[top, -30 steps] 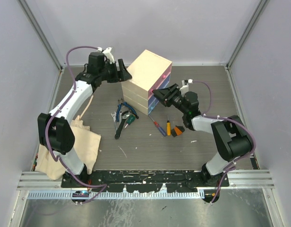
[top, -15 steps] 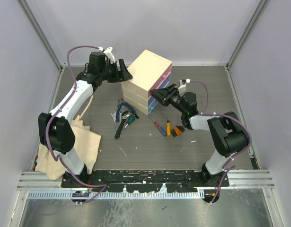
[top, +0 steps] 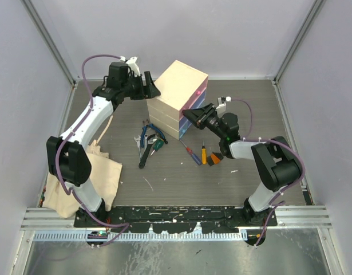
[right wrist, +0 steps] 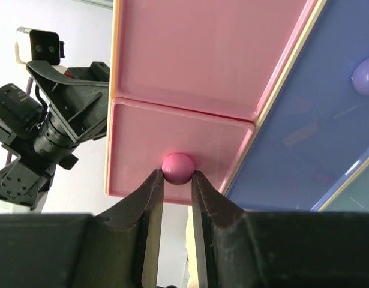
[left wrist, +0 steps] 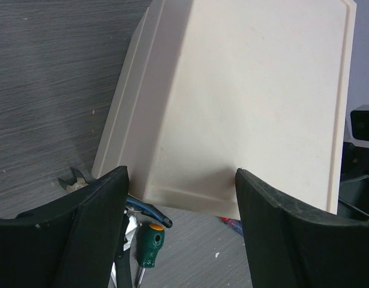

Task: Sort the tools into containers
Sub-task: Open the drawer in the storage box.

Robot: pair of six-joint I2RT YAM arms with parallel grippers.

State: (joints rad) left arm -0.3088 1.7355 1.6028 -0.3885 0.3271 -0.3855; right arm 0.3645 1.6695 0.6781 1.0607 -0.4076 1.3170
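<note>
The right tool (right wrist: pixel 177 180) is narrowed almost closed, its two fingers pinching the round pink knob (right wrist: pixel 177 167) of the pink plastic drawer (right wrist: pixel 142 150), in the top tier of the cream box-shaped chest (top: pixel 178 89). The left tool (left wrist: pixel 181 201) gapes wide at the chest's back corner, bracing it between its fingers. Blue-handled pliers (top: pixel 146 135), a green-handled screwdriver (top: pixel 157 145), a red-handled screwdriver (top: pixel 192 154) and an orange-handled screwdriver (top: pixel 203 155) lie on the dark grey counter (top: pixel 176 177) in front of the chest.

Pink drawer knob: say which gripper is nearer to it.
Right. The right gripper pinches the pink knob between its fingers. The left gripper is open at the cream chest, straddling its back corner on the side away from the drawer fronts.
</note>
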